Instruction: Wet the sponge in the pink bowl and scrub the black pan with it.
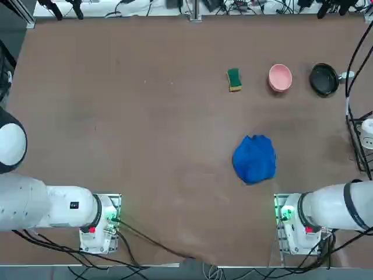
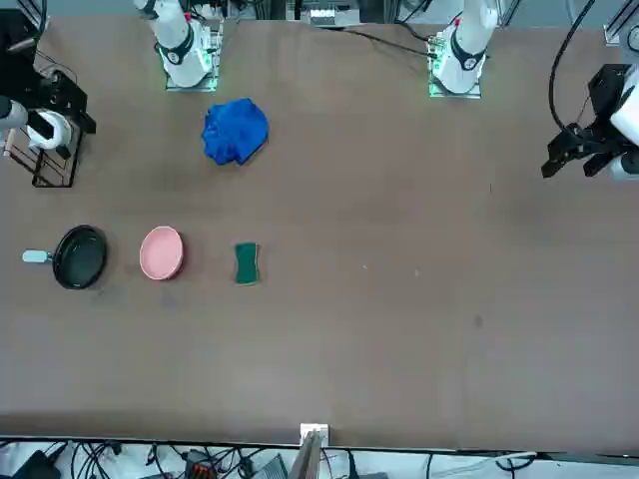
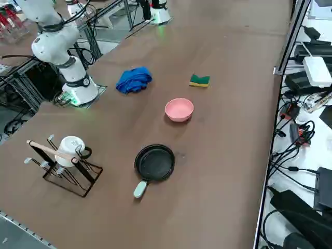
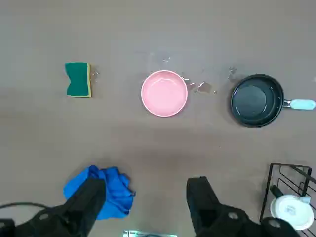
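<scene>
**A:** Quick status on the right gripper (image 4: 145,197)?

**B:** Released, fingers spread wide, nothing between them. Wrist view shows it high above the table (image 1: 116,128), over the near side by the blue cloth (image 4: 101,191).

**A:** Task items?

**B:** All three in a row on the far right part of the table, well apart from the gripper. Top view, left to right: sponge (image 1: 234,79), pink bowl (image 1: 280,77), black pan (image 1: 324,79). None touching each other.

**A:** Sponge orientation?

**B:** Lying flat, green face up, yellow layer showing along one edge.

**A:** Pan?

**B:** Upright, light-grey handle (image 1: 346,75) pointing away from the bowl toward the table's right edge. Some small wet-looking spots (image 4: 202,87) on the table between bowl and pan in the wrist view.

**A:** Anything else nearby?

**B:** Black wire rack (image 3: 67,168) holding a white mug (image 3: 70,148) near the right edge, on the robot's side of the pan. Cloth is bunched up between the sponge row and the right arm's base.

**A:** Any labels or text?

**B:** None readable.
</scene>
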You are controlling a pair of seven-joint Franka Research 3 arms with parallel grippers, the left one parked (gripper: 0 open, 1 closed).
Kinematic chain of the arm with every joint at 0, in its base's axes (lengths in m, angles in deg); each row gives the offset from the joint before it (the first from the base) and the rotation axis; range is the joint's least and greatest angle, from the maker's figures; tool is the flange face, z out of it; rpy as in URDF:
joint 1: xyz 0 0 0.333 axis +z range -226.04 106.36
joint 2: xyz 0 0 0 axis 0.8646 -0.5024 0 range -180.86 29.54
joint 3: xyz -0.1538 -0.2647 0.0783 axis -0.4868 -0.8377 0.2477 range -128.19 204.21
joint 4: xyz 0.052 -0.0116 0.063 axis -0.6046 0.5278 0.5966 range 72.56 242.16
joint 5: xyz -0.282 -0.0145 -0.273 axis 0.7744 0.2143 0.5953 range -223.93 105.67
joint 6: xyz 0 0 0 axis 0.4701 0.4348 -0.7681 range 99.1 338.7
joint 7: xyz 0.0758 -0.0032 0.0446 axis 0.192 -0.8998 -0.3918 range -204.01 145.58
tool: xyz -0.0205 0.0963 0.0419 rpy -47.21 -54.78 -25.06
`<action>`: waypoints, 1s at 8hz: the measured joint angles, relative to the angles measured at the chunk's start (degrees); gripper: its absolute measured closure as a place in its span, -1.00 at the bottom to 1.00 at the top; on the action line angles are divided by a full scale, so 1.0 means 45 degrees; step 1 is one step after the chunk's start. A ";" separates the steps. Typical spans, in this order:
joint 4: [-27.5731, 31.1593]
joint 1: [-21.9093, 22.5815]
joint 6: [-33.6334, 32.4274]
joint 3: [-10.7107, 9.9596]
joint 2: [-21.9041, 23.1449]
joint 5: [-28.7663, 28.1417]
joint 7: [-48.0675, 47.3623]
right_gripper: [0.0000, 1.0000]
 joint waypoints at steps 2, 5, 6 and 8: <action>-0.0007 0.0160 0.0045 0.0124 -0.0348 -0.0041 -0.0361 -1.00; 0.0389 0.1589 0.1840 0.0319 -0.2266 -0.0046 -0.0978 -1.00; 0.0693 0.1940 0.2647 0.0337 -0.2924 -0.0045 -0.1333 -1.00; 0.1124 0.2599 0.4447 0.0342 -0.4180 -0.0049 -0.2945 -1.00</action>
